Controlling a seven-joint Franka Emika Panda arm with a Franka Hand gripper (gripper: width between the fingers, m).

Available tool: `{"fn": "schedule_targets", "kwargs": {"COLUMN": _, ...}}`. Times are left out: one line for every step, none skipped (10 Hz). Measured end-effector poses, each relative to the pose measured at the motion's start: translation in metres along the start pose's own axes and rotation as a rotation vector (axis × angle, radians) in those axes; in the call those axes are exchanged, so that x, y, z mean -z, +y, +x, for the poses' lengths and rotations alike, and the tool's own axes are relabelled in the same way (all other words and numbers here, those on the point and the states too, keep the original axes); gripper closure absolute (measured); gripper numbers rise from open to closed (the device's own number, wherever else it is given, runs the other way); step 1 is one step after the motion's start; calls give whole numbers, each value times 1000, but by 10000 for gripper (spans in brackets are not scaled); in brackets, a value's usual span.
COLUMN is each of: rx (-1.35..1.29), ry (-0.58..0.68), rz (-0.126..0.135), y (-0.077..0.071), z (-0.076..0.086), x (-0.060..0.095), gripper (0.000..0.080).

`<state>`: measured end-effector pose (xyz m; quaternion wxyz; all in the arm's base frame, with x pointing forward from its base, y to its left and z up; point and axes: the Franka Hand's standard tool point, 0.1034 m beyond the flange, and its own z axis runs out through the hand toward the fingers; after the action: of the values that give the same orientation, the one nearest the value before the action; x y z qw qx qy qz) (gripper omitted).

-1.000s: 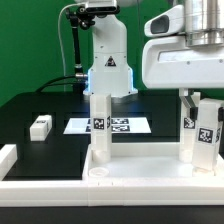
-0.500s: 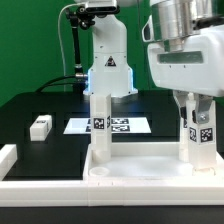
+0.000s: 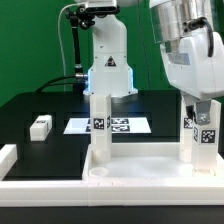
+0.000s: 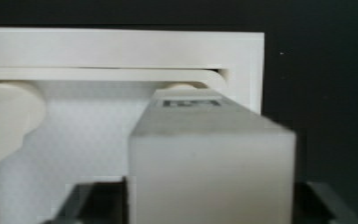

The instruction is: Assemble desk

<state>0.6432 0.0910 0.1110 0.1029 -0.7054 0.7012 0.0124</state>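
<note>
White plastic desk top [image 3: 140,172], a wide rectangular tray with a raised rim, lies toward the near edge of the black desk [image 3: 25,108]. It sits just behind a long white border rail [image 3: 50,190] that runs across the front of the exterior view.

Three parts stand upright inside the tray. A tall white block leg [image 3: 100,130] rises near the tray's corner on the exterior view's left, with a black-and-white square tag on its face. A second white block leg [image 3: 196,150] stands at the exterior view's right and shows two such tags, with a third leg close beside it.

The fingers [image 3: 197,105] are opening around the upper part of this second leg, letting it go, with the arm's bulky white wrist directly over it. In the wrist view that leg [image 4: 202,165] fills the middle of the picture, a tag shows on its far face, and the tray's raised rim [image 4: 123,50] lies beyond.

Farther back, a small loose white block leg [image 3: 40,126] lies on the black desk at the exterior view's left, well apart from the tray. The marker board [image 3: 132,127] lies flat behind the first leg, which partly hides it. Farthest away stands the arm's white base [image 3: 108,62].
</note>
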Motion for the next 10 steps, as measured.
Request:
{"fn": "schedule_targets", "kwargs": {"rx": 31, "ry": 6, "rz": -2, "y": 0, "z": -1, "x": 0, "gripper": 274}}
{"fn": "schedule_targets", "kwargs": {"rx": 281, "ry": 50, "rz": -16, "y": -4, "z": -10, "x": 0, "gripper": 175}}
{"fn": "schedule_targets", "kwargs": {"rx": 546, "ry": 46, "rz": -24, "y": -6, "z": -20, "x": -3, "gripper": 158}}
{"fn": "schedule_targets", "kwargs": {"rx": 616, "ry": 36, "rz": -27, "y": -4, "z": -25, "x": -5, "gripper": 158}}
{"fn": "schedule_targets", "kwargs": {"rx": 689, "ry": 38, "rz": -30, "y": -5, "z": -23, "x": -5, "gripper": 151}}
{"fn": "schedule_targets", "kwargs": {"rx": 745, "ry": 39, "rz": -31, "y": -5, "z": -22, "x": -5, "gripper": 151}}
{"fn": "schedule_targets", "kwargs": {"rx": 806, "ry": 40, "rz": -34, "y": -5, "z": -21, "x": -5, "gripper": 150}}
{"fn": "schedule_targets", "kwargs": {"rx": 969, "ry": 51, "rz": -54, "y": -5, "z": -19, "x": -4, "gripper": 150}}
{"fn": "schedule_targets", "kwargs": {"rx": 1194, "ry": 47, "rz": -84, "y": -5, "z": -18, "x": -3, "gripper": 150}}
{"fn": "schedule_targets", "kwargs": {"rx": 1355, "ry": 21, "rz": -95, "y": -3, "z": -15, "x": -4, "gripper": 150}}
